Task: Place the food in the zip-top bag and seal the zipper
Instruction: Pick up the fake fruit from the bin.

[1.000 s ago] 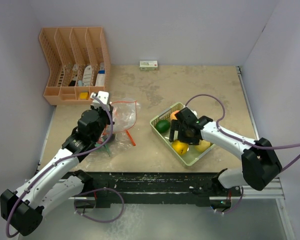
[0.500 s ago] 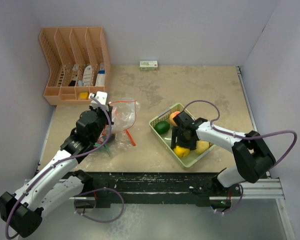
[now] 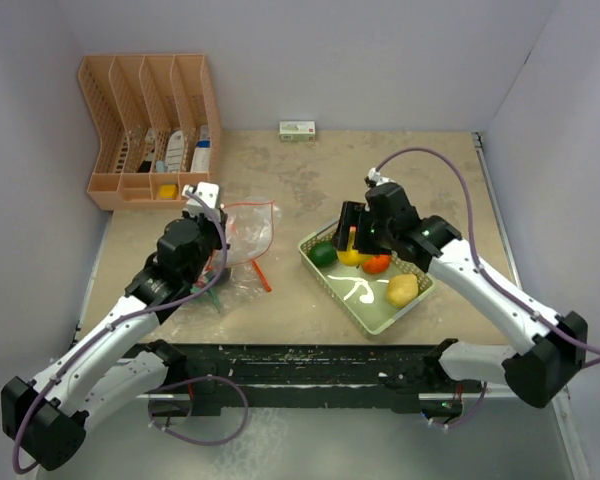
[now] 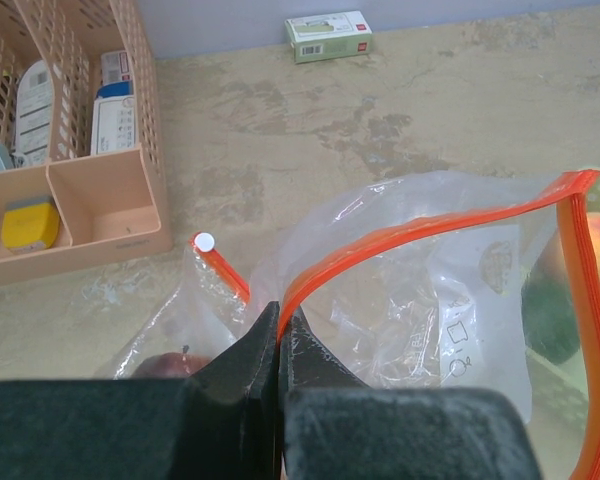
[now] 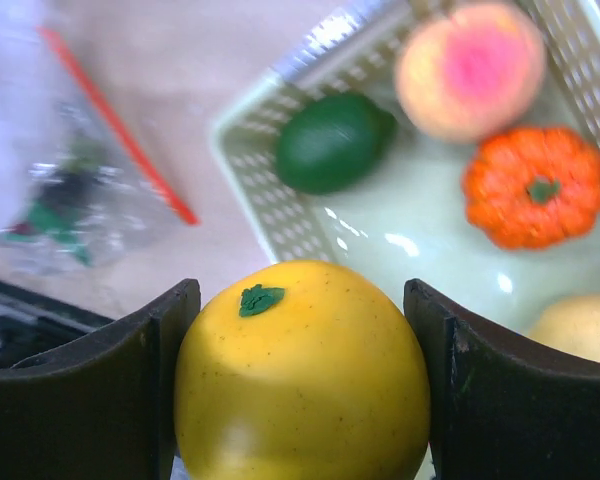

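Observation:
The clear zip-top bag (image 3: 245, 235) lies left of centre, its mouth held up. My left gripper (image 3: 210, 222) is shut on the orange-red zipper strip (image 4: 400, 235); the jaws (image 4: 280, 325) pinch it, and the white slider tab (image 4: 203, 241) sits at the near end. A red fruit (image 4: 165, 365) lies inside the bag (image 4: 430, 300). My right gripper (image 3: 352, 240) is shut on a yellow fruit (image 5: 300, 370) and holds it above the pale green tray (image 3: 380, 312). A green lime (image 5: 335, 140), a peach (image 5: 470, 70), an orange pumpkin (image 5: 535, 185) and a yellow piece (image 3: 402, 290) lie in the tray.
A peach-coloured desk organizer (image 3: 150, 130) with small items stands at the back left. A small green and white box (image 3: 297, 129) lies by the back wall. White walls close in the left, back and right sides.
My right gripper has closed on the yellow fruit in the tray and lifted it up and toward the back. The left gripper has kept its hold on the bag's zipper strip.

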Robot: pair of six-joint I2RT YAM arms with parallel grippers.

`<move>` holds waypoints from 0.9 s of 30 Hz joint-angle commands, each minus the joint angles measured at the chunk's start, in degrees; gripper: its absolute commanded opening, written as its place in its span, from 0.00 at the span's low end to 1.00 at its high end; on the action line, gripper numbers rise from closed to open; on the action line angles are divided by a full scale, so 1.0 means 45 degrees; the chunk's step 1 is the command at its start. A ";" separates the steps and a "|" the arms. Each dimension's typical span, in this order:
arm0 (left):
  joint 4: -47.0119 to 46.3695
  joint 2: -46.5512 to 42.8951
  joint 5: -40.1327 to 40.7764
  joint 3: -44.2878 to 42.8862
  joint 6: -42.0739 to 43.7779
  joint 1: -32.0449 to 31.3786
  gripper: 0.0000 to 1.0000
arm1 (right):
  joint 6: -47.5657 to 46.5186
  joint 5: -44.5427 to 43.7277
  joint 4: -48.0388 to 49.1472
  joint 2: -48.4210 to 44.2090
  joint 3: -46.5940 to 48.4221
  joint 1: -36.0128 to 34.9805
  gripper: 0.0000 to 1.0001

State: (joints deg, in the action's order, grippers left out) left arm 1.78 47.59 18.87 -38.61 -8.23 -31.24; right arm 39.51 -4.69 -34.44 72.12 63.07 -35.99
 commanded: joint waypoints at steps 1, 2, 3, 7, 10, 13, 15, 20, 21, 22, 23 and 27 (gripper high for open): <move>-0.0824 0.0406 -0.0232 -0.0236 -0.0295 0.0049 0.00 | -0.1207 0.1737 0.2158 -0.1057 0.0729 -0.0029 0.40; -0.0864 0.0626 -0.0336 -0.0317 -0.0300 0.0071 0.00 | -0.1022 0.2530 0.3010 -0.1181 0.0731 -0.0054 0.38; -0.0838 0.0785 -0.0389 -0.0495 -0.0315 0.0059 0.00 | -0.0803 0.3232 0.3884 -0.1199 0.0746 -0.0123 0.37; -0.0838 0.1283 -0.0762 -0.0788 -0.0522 0.0060 0.00 | -0.0440 0.4146 0.6605 -0.0552 0.1517 -0.1204 0.36; -0.0952 0.1421 -0.0971 -0.0875 -0.0759 0.0049 0.00 | -0.0274 0.4343 0.7703 0.0360 0.2138 -0.2099 0.37; -0.0875 0.1456 -0.1182 -0.1029 -0.1001 0.0059 0.00 | 0.0243 0.4649 0.9037 0.0875 0.1980 -0.2447 0.37; -0.0914 0.1401 -0.1350 -0.1076 -0.1218 0.0052 0.00 | 0.0566 0.4708 0.9519 0.1218 0.1839 -0.2463 0.37; -0.0963 0.1316 -0.1672 -0.1311 -0.1778 0.0039 0.00 | 0.1041 0.4761 1.0094 0.1819 0.1708 -0.2546 0.36; -0.1031 0.1311 -0.1774 -0.1339 -0.1916 0.0057 0.00 | 0.1044 0.4629 1.0101 0.1900 0.1708 -0.2591 0.36; -0.1093 0.1288 -0.1924 -0.1339 -0.2094 0.0050 0.00 | 0.1017 0.4388 1.0104 0.1962 0.1683 -0.2616 0.36; -0.1215 0.1265 -0.2099 -0.1322 -0.2304 0.0051 0.00 | 0.1022 0.4097 1.0115 0.2004 0.1643 -0.2646 0.36; -0.1495 0.1108 -0.2819 -0.1286 -0.3175 0.0049 0.00 | 0.1063 0.2668 0.9803 0.2118 0.1526 -0.2662 0.36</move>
State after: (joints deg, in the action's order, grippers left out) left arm -0.40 54.26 10.39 -41.69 -17.19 -31.24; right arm 43.38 12.73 6.81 82.24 70.13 -47.59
